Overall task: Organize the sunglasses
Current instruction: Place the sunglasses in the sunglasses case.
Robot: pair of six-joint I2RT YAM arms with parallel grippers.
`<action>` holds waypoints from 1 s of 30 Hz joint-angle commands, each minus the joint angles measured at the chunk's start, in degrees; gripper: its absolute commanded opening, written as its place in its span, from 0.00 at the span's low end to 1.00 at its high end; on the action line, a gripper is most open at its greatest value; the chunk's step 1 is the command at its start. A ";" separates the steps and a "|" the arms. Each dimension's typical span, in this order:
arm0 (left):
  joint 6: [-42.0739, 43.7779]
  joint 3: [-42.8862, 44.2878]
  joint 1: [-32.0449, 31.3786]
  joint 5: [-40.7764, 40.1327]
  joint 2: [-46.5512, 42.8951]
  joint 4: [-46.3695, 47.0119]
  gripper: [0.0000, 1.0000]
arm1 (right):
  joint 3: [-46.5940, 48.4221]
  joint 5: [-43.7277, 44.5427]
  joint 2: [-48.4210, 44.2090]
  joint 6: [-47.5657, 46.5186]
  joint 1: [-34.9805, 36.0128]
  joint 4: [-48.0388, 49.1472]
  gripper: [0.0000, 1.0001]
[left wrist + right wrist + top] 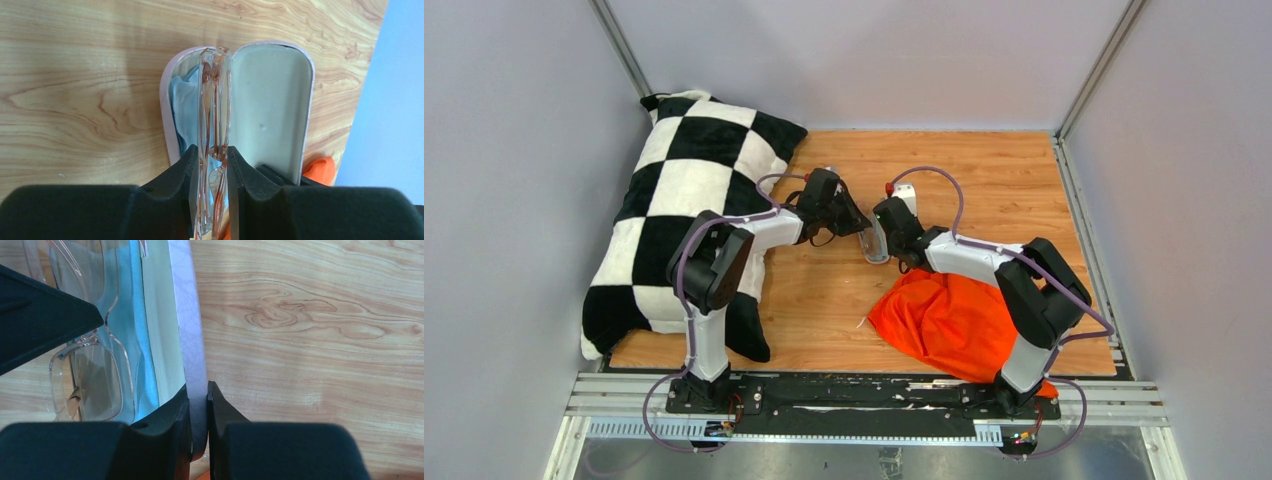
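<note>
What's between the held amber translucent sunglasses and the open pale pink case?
Nothing visible blocks. The left gripper holds the amber sunglasses over the open pale pink case; a light blue cloth lies inside. The right gripper pinches the case rim, aside.

wood table | checkered pillow left | orange cloth right | open case centre

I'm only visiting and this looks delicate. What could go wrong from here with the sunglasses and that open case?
The left gripper pinches the sunglasses on edge, roughly over the line between the two halves of the case. If they are let go there, they might tip into the bare half instead of onto the blue cloth. The right gripper clamps only the case's thin rim, so the case could slip or shift.
</note>
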 commanded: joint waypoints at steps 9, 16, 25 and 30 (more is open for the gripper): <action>-2.38 2.72 -0.02 -0.82 4.30 -1.07 0.26 | 2.15 1.28 1.30 1.50 -0.26 -0.59 0.00; -4.05 2.93 -0.02 -0.12 5.96 -1.13 0.27 | 2.93 0.12 1.96 1.37 -0.24 -0.96 0.00; -1.10 5.65 -0.15 -4.48 4.71 -11.02 0.48 | 3.19 0.67 1.80 0.89 -0.26 -0.96 0.00; 0.44 5.56 -0.28 -5.58 3.05 -12.38 0.56 | 3.21 0.81 1.82 0.87 -0.25 -0.91 0.00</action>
